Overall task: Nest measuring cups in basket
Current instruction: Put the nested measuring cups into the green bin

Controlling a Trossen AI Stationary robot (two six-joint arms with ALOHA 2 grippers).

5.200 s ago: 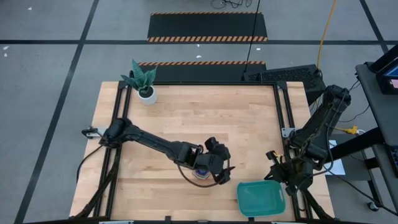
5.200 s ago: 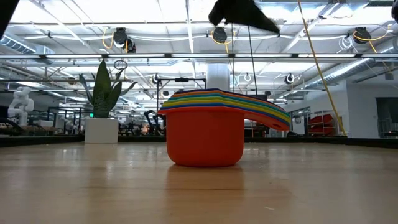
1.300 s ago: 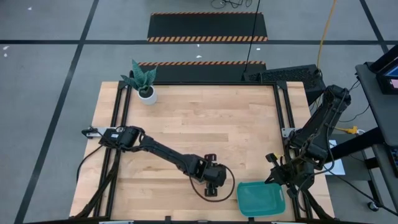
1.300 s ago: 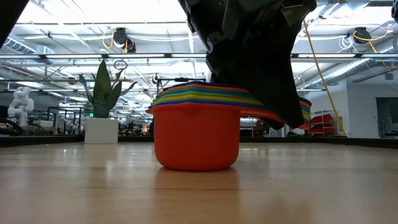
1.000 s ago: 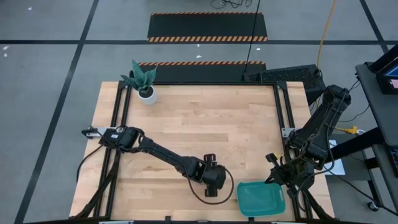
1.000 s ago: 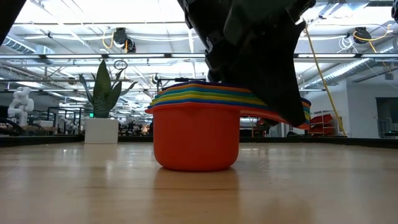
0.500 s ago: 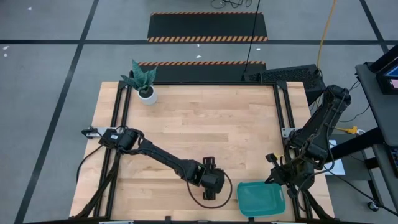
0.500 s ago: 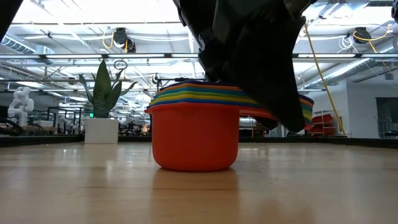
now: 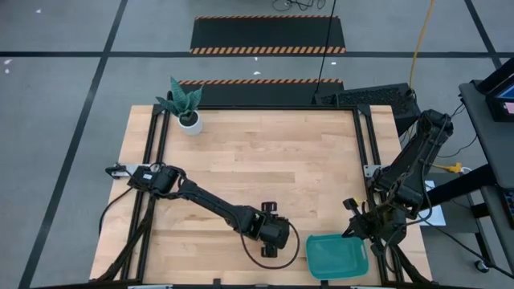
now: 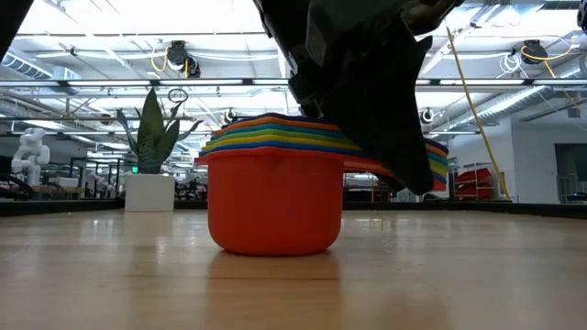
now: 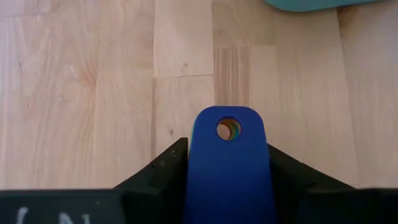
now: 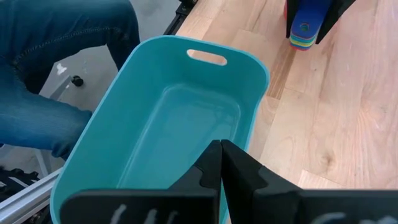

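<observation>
Left pincer (image 9: pixel 271 238) has its 2 fingers (image 11: pixel 160 171) clamped either side of the flat handles of the nested plastic measuring cups (image 10: pixel 275 188), navy handle on top, orange cup at the bottom resting on the wooden counter (image 9: pixel 249 160). Teal rectangular plastic basket (image 9: pixel 336 255) sits just ahead of that pincer. Right pincer (image 9: pixel 359 227) hangs over the basket w/ fingers pressed together, holding nothing.

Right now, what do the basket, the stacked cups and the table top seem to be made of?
Basket: probably plastic, teal, smooth with a soft sheen, moulded handle slot. Stacked cups: likely plastic too, glossy bright colours with thin even rims. Table top: wood, pale planks with visible grain and joints, lightly glossy.
</observation>
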